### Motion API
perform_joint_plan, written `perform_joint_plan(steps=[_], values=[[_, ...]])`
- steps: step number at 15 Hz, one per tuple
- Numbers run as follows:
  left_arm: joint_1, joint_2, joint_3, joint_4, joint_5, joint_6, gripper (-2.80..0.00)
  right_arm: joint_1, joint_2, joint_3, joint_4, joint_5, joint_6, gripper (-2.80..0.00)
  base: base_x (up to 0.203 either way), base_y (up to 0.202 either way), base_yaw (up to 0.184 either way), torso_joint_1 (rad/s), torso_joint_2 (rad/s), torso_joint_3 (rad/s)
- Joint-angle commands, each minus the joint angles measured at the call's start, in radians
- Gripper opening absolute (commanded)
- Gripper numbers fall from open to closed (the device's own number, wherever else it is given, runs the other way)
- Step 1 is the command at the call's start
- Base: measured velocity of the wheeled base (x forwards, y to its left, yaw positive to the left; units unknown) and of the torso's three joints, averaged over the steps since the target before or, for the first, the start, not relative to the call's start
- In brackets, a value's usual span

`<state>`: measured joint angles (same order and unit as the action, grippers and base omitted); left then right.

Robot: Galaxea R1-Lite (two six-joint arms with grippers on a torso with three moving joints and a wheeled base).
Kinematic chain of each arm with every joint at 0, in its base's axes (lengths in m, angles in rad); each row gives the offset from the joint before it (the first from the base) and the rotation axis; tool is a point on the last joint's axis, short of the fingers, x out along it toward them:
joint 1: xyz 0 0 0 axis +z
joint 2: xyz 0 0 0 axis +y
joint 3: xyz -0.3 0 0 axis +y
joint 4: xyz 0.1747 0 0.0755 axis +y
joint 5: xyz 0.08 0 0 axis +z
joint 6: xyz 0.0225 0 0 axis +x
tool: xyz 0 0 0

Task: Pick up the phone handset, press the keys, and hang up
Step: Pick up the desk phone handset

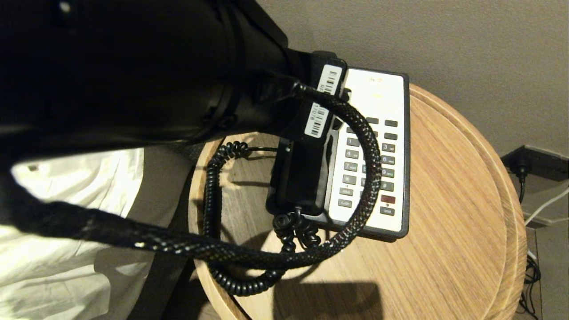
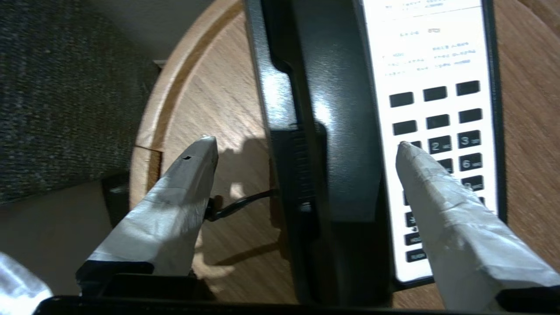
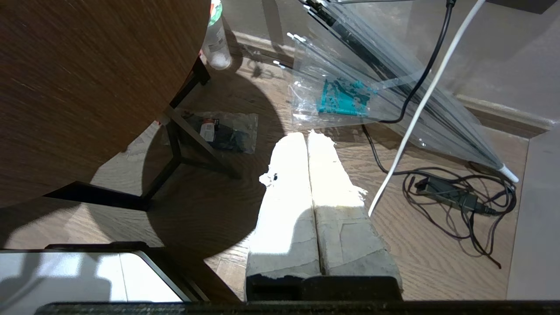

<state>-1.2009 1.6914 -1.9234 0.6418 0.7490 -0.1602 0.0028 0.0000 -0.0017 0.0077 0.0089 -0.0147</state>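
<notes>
The black phone handset [image 2: 341, 131] lies in its cradle on the left side of the phone [image 1: 302, 178], with its coiled cord [image 1: 213, 200] looping off the near end. My left gripper [image 2: 306, 144] hovers over it, open; one taped finger [image 2: 192, 183] is over the wood, the other [image 2: 433, 197] over the keypad, and neither touches the handset. The keys [image 2: 470, 140] sit in rows on the cream faceplate [image 1: 386, 160], with a red button [image 1: 387, 198] near the front. In the head view my left wrist [image 1: 320, 102] hides the handset's far end. My right gripper [image 3: 306, 135] hangs shut above the floor.
The phone stands on a round wooden table [image 1: 466, 200]. My arm's braided cable [image 1: 373, 178] loops over the keypad. White bedding [image 1: 66, 200] lies to the left. A wall socket with cables [image 1: 520, 166] is at the right. Plastic bags [image 3: 341, 96] and cords [image 3: 459, 197] lie on the floor.
</notes>
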Motion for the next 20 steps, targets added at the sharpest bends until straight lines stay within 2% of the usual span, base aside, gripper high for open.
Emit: perform_joint_plan(steps=[1,14,17,20], values=[[-0.021,0.022,-0.003,-0.003,0.005,-0.027,0.0,0.0,-0.002,0.0,0.0,0.0,-0.001,-2.8,0.0,0.0,0.0,0.0,0.0,0.0],[-0.028,0.071,-0.003,-0.005,0.052,-0.056,0.0,0.0,-0.001,0.0,0.0,0.0,-0.001,-2.8,0.0,0.0,0.0,0.0,0.0,0.0],[-0.022,0.08,-0.003,-0.002,0.056,-0.094,0.0,0.0,-0.002,0.0,0.0,0.0,-0.001,-2.8,0.0,0.0,0.0,0.0,0.0,0.0],[-0.014,0.085,-0.003,-0.004,0.076,-0.102,0.0,0.0,0.0,0.0,0.0,0.0,-0.001,-2.8,0.0,0.0,0.0,0.0,0.0,0.0]])
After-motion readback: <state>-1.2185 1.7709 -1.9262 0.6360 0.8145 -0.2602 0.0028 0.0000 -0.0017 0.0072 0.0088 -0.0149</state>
